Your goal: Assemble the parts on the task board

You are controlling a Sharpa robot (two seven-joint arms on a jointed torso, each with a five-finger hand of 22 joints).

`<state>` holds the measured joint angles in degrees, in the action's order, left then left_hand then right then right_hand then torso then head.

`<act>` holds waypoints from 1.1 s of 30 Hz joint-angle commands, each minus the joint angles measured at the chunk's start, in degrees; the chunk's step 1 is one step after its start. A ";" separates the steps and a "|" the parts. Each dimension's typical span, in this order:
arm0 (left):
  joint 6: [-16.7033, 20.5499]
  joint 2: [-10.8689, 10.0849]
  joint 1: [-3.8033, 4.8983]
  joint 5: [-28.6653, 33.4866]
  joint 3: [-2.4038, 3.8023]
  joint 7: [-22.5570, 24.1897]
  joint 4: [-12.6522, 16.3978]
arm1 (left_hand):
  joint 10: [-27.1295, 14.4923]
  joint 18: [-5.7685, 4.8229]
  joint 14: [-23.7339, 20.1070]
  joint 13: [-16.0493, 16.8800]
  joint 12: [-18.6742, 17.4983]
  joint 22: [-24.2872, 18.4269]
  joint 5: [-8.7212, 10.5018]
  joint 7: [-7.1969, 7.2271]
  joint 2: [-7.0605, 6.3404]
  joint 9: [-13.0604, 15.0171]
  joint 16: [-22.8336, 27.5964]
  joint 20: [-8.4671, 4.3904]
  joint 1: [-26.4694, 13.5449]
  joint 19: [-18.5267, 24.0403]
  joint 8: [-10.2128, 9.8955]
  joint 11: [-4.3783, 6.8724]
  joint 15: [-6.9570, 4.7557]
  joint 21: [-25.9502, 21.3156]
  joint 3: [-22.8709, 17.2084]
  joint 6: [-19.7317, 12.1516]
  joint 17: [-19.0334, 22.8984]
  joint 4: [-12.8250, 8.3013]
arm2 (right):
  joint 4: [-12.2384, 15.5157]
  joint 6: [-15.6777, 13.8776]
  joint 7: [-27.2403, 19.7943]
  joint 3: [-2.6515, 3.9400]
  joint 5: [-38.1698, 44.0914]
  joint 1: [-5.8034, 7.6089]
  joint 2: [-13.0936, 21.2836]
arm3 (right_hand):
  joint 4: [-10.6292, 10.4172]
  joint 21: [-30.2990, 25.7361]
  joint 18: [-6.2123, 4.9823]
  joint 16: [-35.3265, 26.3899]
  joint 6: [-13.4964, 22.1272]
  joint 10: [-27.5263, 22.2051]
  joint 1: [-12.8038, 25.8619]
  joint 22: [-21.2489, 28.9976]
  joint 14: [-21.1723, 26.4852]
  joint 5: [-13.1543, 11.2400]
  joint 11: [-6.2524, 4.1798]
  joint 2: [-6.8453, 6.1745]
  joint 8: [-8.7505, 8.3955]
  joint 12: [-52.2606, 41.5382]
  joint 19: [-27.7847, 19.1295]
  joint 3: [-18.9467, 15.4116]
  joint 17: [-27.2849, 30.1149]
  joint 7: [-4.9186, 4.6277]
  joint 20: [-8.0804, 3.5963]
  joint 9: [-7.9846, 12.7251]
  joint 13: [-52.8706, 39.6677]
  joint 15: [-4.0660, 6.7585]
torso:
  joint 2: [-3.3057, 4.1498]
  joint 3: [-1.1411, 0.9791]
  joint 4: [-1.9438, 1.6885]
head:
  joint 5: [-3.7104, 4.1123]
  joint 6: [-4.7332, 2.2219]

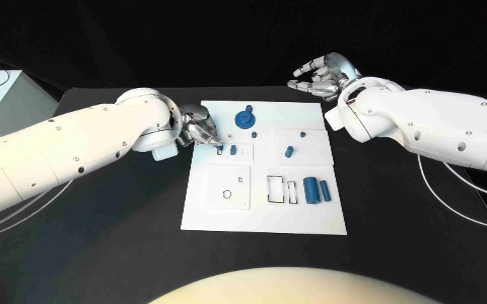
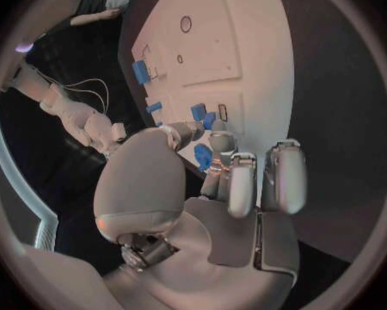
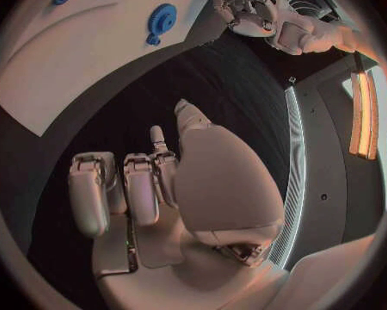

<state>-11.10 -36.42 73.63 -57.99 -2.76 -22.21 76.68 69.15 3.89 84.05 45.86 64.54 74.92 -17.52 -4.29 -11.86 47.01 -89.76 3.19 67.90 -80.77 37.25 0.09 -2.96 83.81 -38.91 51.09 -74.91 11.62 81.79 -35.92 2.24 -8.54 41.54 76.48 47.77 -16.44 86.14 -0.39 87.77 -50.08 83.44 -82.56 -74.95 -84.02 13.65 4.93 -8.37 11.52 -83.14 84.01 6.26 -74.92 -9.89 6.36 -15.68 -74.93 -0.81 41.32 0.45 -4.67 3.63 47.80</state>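
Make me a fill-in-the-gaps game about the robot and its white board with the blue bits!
1. The small parts on the task board are coloured ____.
2. The table under the board is coloured ____.
3. The hand over the board's edge is the ____ hand.
4. The right hand holds ____.

Missing words: blue; black; left; nothing

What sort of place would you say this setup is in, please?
Probably a robotics lab or test bench: a black table carries a white task board with small blue parts and outlined slots, and the left hand works over it while the right hand is idle beyond its far right corner, against dark backdrop.
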 commanded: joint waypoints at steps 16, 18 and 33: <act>-1.96 0.30 -0.03 -0.74 -0.23 -0.43 -0.30 | 0.47 -0.77 5.95 0.09 0.15 2.30 -0.46 0.06 -0.37 0.03 -0.24 -0.12 0.17 -0.42 -0.15 0.08 -0.43 0.26 -12.43 0.51 -15.09 -11.96 | 0.06 0.82 -0.73 0.00 0.28 -0.05 0.02 | -0.02 -0.21 -0.65 -0.18 0.39 -0.25 0.63 -12.21 -4.53 -0.09 -0.02 -0.09 0.19 0.27 4.22 0.19 -9.44 0.11 -0.09 0.03 -8.85 0.34 | 0.04 -0.03 0.04 | -0.44 0.27; -2.02 0.35 -0.03 -0.74 -0.26 -0.45 -0.36 | 0.47 -0.78 5.95 0.08 0.14 2.33 -0.48 0.07 -0.38 0.03 -0.24 -0.12 0.16 -0.45 -0.16 0.08 -0.44 0.28 -12.43 0.53 -15.09 -11.96 | 0.07 0.83 -0.73 0.00 0.28 -0.05 0.03 | -0.02 -0.21 -0.65 -0.18 0.39 -0.25 0.63 -12.21 -4.53 -0.09 -0.02 -0.09 0.19 0.27 4.22 0.19 -9.44 0.11 -0.09 0.03 -8.85 0.34 | 0.05 -0.02 0.05 | -0.44 0.31; -2.38 0.90 -0.07 -1.17 -0.74 -0.24 -1.15 | 0.47 -0.78 5.95 0.02 0.08 2.30 -0.53 0.09 -0.42 0.02 -0.24 -0.14 0.15 -0.43 -0.20 0.10 -0.45 0.27 -12.46 0.59 -15.09 -11.98 | 0.06 0.92 -0.75 0.00 0.28 -0.07 0.04 | -0.02 -0.21 -0.65 -0.18 0.39 -0.25 0.63 -12.21 -4.53 -0.09 -0.02 -0.09 0.19 0.27 4.22 0.19 -9.44 0.11 -0.09 0.03 -8.85 0.34 | 0.05 -0.02 0.07 | -0.37 0.43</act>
<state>-12.42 -35.66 73.58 -58.85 -3.51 -22.66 75.51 69.24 3.89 84.05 45.89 64.54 74.91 -17.78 -4.14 -12.01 46.95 -89.76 3.19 67.75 -80.77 37.12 -0.02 -2.96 83.81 -38.91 51.23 -74.91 11.61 81.80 -35.82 2.19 -8.54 41.54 76.44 47.81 -16.44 86.14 -0.39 87.77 -50.08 83.44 -82.56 -74.93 -84.02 13.65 4.93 -8.37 11.51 -83.14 84.00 6.26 -74.91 -9.89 6.36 -15.68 -74.91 -0.81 41.35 0.44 -4.63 3.24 48.11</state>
